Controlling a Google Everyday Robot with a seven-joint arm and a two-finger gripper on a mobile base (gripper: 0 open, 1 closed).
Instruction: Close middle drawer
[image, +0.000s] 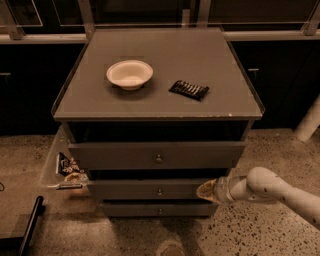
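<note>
The grey cabinet (158, 105) has three drawers. The middle drawer (130, 190) has a low plain front with a small round knob (159, 191) and stands only slightly out, under the taller top drawer front (120, 156), which stands further out. My gripper (204, 191) is at the right end of the middle drawer's front, its tip against the panel. Its fingers are partly open and hold nothing. The pale arm (272, 190) reaches in from the lower right.
A white bowl (129, 74) and a black packet (189, 89) lie on the cabinet top. A clear bin with snack packets (67, 167) hangs at the cabinet's left side. The bottom drawer (159, 210) sits below. A black bar (30, 225) lies on the speckled floor at lower left.
</note>
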